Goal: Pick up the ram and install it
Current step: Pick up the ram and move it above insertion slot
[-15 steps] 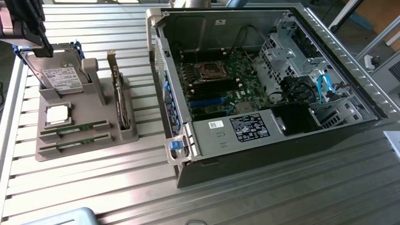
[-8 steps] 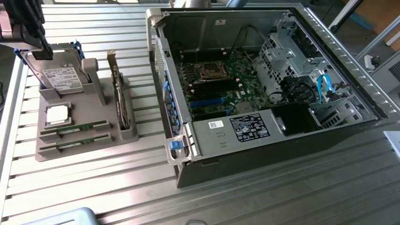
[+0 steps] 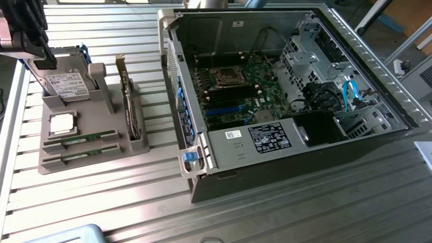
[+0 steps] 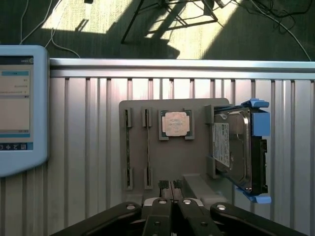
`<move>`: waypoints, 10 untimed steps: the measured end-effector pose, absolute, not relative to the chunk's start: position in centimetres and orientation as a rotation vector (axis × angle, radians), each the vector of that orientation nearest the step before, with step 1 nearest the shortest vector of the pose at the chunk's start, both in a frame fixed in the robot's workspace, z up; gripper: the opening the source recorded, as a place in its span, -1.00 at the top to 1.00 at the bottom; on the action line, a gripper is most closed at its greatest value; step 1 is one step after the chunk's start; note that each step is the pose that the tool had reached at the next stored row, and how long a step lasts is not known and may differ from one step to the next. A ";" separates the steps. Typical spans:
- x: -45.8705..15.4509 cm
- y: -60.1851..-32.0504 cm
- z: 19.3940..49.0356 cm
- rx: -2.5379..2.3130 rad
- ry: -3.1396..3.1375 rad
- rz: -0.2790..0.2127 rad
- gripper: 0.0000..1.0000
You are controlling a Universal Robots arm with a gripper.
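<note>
We find the ram [image 3: 81, 137] seated on edge in its slot of the grey holder [image 4: 167, 157], below the gripper and well apart from its fingertips, untouched. A second stick [image 3: 82, 153] lies just beside it, a little farther from the fingertips. The gripper [image 4: 170, 186] hangs above the holder, fingers pressed together, gripping nothing. Nearer the hand sits the processor [image 4: 174, 123], then the hard drive [image 4: 231, 150]; the open computer case [image 3: 284, 76] stands well apart.
</note>
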State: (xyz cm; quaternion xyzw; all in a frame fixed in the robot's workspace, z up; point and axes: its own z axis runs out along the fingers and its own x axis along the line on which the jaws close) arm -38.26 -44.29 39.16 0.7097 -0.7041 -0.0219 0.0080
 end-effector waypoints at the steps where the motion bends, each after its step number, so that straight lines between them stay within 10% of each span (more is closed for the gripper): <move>1: -38.3 -44.4 39.2 2.218 -2.200 -0.068 0.79; 10: -38.3 -44.7 39.2 2.239 -2.167 -0.055 0.79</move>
